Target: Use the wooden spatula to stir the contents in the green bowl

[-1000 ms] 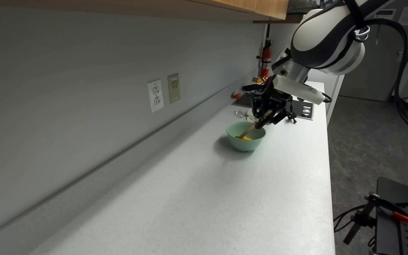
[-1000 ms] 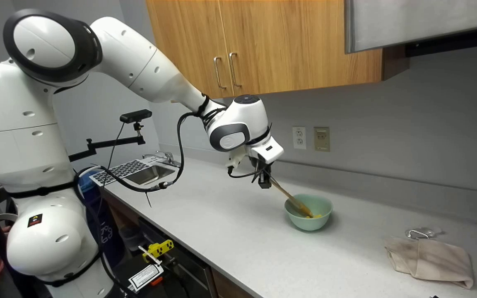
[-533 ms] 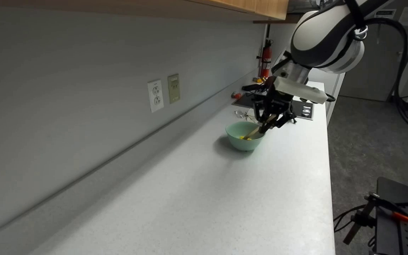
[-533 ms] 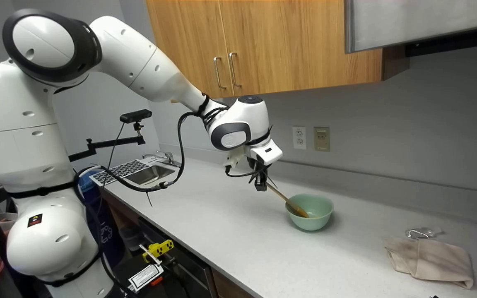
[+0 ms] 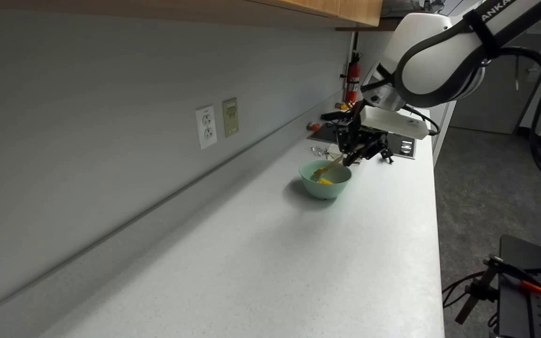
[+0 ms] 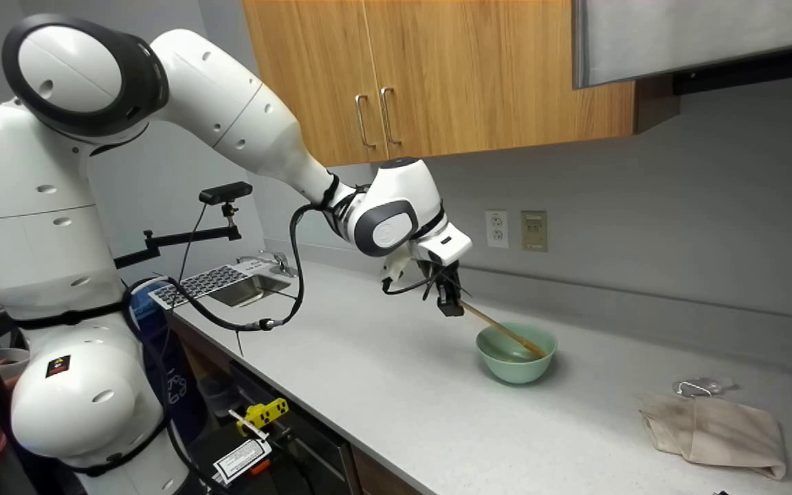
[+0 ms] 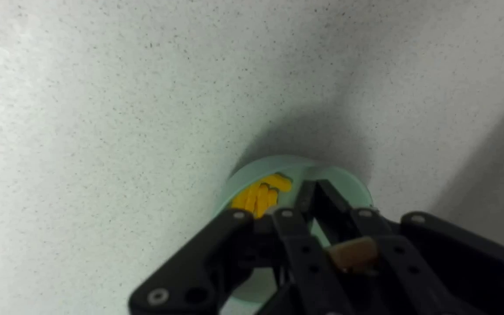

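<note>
The green bowl (image 5: 325,191) stands upright on the counter and also shows in an exterior view (image 6: 516,372) and the wrist view (image 7: 258,169). Several yellow pieces (image 7: 260,197) lie in it, against one side in the wrist view. My gripper (image 5: 347,162) is beside and above the bowl's rim, shut on the wooden spatula (image 6: 496,326). The spatula slants down over the rim, its head inside the bowl near the far wall, apart from most yellow pieces. In the wrist view the fingertips meet and the handle end (image 7: 353,253) sticks up between the fingers.
A folded beige cloth (image 6: 716,434) and a clear object (image 6: 702,386) lie on the counter beyond the bowl. A dark cooktop (image 5: 395,143) is at the counter's end. The wall runs behind the bowl, with a wooden cabinet (image 6: 465,75) above. A sink (image 6: 248,290) is near the arm.
The spatula head has swept across the bowl, first toward the gripper's side, then over to the opposite wall. The wrist has tilted. The bowl has shifted very slightly. The grip looks the same.
</note>
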